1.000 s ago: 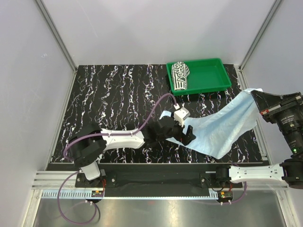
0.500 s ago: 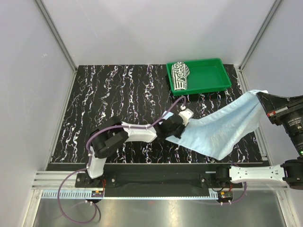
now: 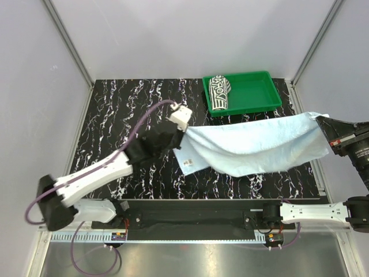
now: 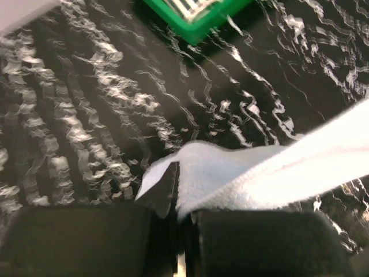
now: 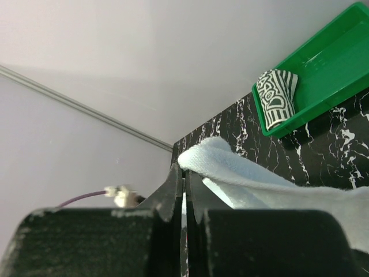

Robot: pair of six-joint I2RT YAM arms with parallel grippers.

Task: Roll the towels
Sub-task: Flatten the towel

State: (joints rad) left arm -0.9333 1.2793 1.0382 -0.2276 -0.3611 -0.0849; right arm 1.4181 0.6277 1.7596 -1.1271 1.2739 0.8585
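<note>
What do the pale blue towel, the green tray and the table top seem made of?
Pale blue towel: soft cloth, probably terry cotton; it sags and shows a fuzzy nap. Green tray: likely rigid plastic, smooth, slightly glossy. Table top: black with white veins, marble-look; stone or printed laminate, I cannot tell.

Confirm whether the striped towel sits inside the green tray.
Yes, the striped towel lies in the left end of the green tray.
</note>
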